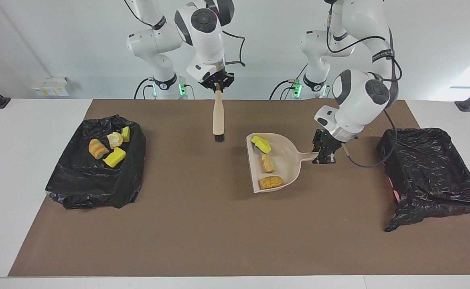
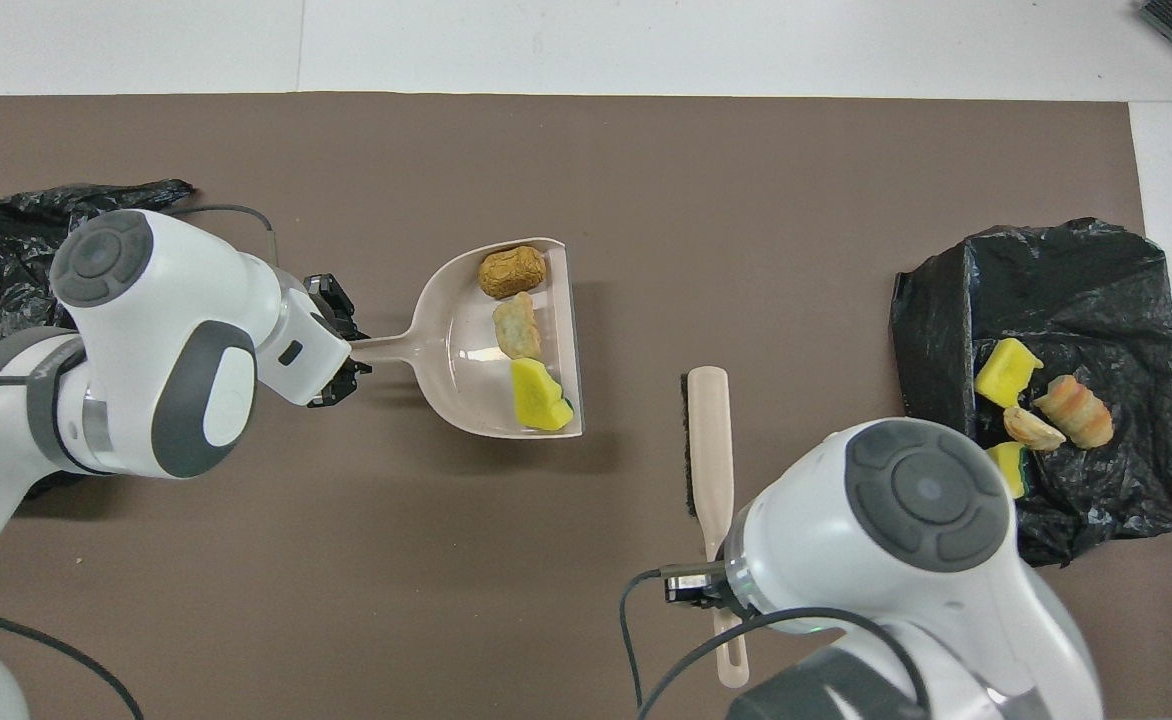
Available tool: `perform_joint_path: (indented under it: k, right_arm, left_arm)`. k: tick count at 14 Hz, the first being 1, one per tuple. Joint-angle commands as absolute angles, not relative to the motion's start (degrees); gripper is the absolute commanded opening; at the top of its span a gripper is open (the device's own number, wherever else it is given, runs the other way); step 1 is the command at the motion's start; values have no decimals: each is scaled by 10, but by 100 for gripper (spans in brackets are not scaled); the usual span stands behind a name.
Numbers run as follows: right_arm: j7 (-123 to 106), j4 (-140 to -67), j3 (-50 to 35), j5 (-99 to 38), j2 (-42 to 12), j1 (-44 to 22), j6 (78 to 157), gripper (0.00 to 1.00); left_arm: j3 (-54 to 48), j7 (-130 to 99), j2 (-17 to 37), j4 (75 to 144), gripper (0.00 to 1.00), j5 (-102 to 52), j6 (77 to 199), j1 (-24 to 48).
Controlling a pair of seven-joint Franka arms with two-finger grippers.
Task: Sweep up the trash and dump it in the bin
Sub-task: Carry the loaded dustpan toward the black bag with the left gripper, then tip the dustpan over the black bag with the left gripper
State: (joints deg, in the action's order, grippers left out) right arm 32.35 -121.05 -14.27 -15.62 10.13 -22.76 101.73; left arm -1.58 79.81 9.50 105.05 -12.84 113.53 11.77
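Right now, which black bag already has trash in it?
The black bag at the right arm's end of the table: yellow and beige scraps lie on it. The other bag, near the dustpan, shows none.

The white counter (image 1: 26, 168) carries a brown mat (image 1: 227, 233). On the mat sit two black-bagged bins (image 1: 98, 172) (image 1: 431, 172), one at each end; the dustpan (image 1: 287, 160) seems lifted clear.

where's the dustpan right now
The dustpan hangs over the mat's middle, held by its handle in the left gripper, between the brush and the empty bag; three scraps lie in it.
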Motion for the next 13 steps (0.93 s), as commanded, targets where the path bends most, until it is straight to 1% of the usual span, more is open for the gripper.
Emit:
perform_joint_path:
  k: [1,3,6,9,13]
  right_arm:
    - [366,-1213,-142,-175,71,-252,1070,0]
    - [387,-1214,-143,-176,47,-286,1088,0]
    - [424,-1215,-143,-176,22,-310,1124,0]
    - [425,-1216,-143,-176,5,-325,1133,0]
    - [425,-1243,-143,-172,6,-340,1133,0]
  left_arm:
    - [-21,809,95,984,0,-142,1068,87]
    - [-18,809,95,954,0,-138,1039,70]
    - [-16,849,95,905,0,-129,979,22]
    - [-15,909,97,901,0,-125,975,-38]
    - [-15,989,99,892,0,-94,971,-123]
